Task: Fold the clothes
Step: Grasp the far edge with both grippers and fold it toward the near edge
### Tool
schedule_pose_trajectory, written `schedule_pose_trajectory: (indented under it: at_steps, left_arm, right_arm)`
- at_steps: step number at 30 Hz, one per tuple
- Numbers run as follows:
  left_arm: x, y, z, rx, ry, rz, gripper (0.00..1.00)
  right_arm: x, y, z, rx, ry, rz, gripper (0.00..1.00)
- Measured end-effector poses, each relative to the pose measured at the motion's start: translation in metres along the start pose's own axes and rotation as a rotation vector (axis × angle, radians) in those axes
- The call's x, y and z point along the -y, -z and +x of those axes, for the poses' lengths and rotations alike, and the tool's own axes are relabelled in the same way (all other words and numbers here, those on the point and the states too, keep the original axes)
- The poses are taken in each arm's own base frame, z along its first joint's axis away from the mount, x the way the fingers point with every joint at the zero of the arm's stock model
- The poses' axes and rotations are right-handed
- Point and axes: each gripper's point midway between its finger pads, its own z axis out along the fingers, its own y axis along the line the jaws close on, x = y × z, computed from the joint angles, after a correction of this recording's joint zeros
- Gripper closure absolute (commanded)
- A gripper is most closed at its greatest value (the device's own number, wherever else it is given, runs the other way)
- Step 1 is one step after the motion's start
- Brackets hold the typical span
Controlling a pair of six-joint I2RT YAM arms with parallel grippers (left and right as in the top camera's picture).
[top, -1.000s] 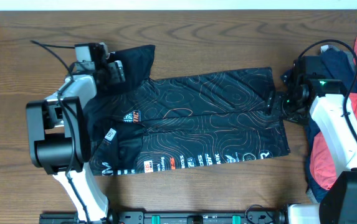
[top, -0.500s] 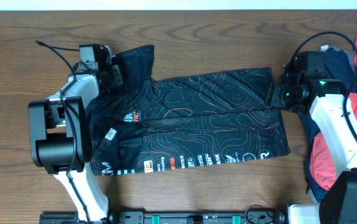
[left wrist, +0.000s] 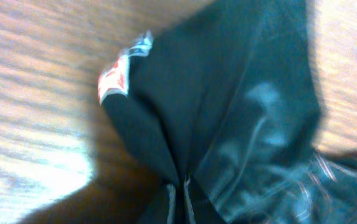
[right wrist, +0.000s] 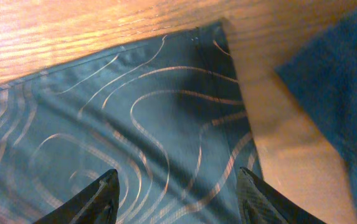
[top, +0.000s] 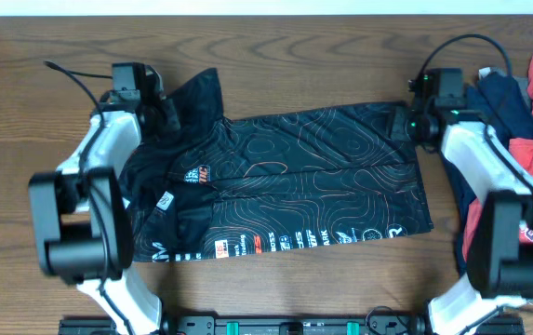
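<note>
Evidently the black shirt (top: pixel 285 186) lies flat on the table (top: pixel 275 46), long axis running arm to arm, its far hem corner just ahead of the right gripper's (right wrist: pixel 178 180) partly open fingers, while the left gripper (top: pixel 166 110) seems pinched on the shirt's raised far sleeve.

The black shirt (top: pixel 313 177) is showing coppery contour lines and orange-white logos (top: pixel 238 247); the table (top: pixel 322 56) is showing brown woodgrain.

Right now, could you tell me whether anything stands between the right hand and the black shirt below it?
Nothing visible does. The right hand is open directly over the black shirt near its corner, with only bare fabric between its fingers. The navy garment lies off to the side.
</note>
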Motion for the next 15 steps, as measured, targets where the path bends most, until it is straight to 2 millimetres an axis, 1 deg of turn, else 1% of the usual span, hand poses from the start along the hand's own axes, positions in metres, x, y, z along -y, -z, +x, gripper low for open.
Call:
schedule_pose_trajectory:
  at_steps: [2, 3, 5, 6, 7, 9, 12, 15]
  left_arm:
    - [0.004, 0.018, -0.001, 0.006, 0.002, 0.002, 0.94]
    - [0.005, 0.024, -0.001, 0.008, 0.001, 0.003, 0.94]
    - [0.006, 0.034, 0.003, -0.004, 0.004, 0.0, 0.94]
    - [0.006, 0.036, 0.004, -0.008, 0.005, -0.001, 0.94]
    - [0.006, 0.037, 0.005, -0.013, 0.006, -0.002, 0.94]
    - [0.004, 0.037, 0.012, -0.04, 0.011, -0.009, 0.94]
    - [0.003, 0.037, 0.018, -0.063, 0.015, -0.013, 0.94]
    - [0.003, 0.037, 0.021, -0.074, 0.017, -0.015, 0.94]
  right_arm:
    - [0.001, -0.018, -0.007, -0.006, 0.003, 0.015, 0.39]
    - [0.001, -0.024, -0.011, -0.006, 0.006, 0.02, 0.4]
    - [0.001, -0.039, -0.026, 0.011, 0.008, 0.031, 0.4]
    - [0.002, -0.05, -0.038, 0.029, 0.01, 0.041, 0.4]
    - [0.001, -0.053, -0.042, 0.036, 0.01, 0.042, 0.4]
    - [0.002, -0.064, -0.053, 0.057, 0.011, 0.051, 0.39]
    - [0.003, -0.08, -0.063, 0.077, 0.012, 0.057, 0.4]
    - [0.003, -0.085, -0.071, 0.111, 0.018, 0.06, 0.41]
